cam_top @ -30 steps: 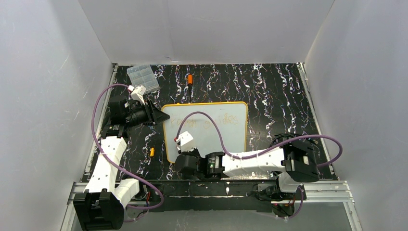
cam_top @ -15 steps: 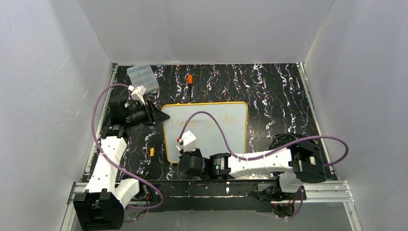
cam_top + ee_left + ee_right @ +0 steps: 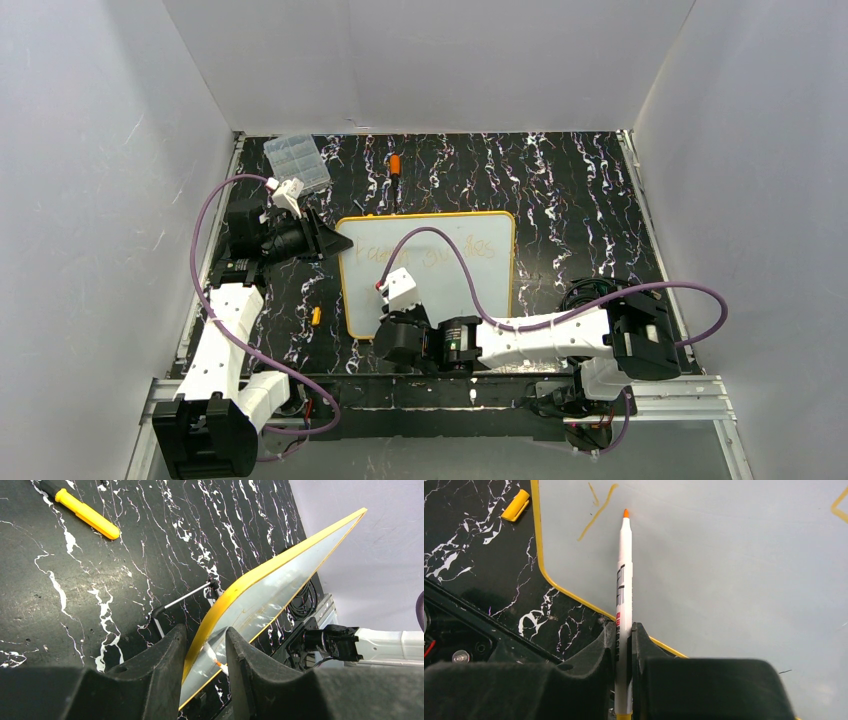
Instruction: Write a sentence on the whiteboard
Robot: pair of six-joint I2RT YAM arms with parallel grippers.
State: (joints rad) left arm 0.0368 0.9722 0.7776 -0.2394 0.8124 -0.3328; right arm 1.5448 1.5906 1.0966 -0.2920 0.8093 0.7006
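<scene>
The whiteboard, white with a yellow rim, lies mid-table. The sentence shows as faint orange words near its top. My left gripper is at the board's upper left corner; in the left wrist view its jaws are shut across the yellow rim. My right gripper is over the board's lower left part, shut on a white marker. The marker's orange tip is at the board surface beside short orange strokes.
A clear compartment box and an orange tool lie at the back. A yellow cap lies left of the board and also shows in the right wrist view. The right arm's purple cable arches over the board.
My right wrist has moved slightly right and toward the board's middle with the marker. The left arm and the board have not moved.
</scene>
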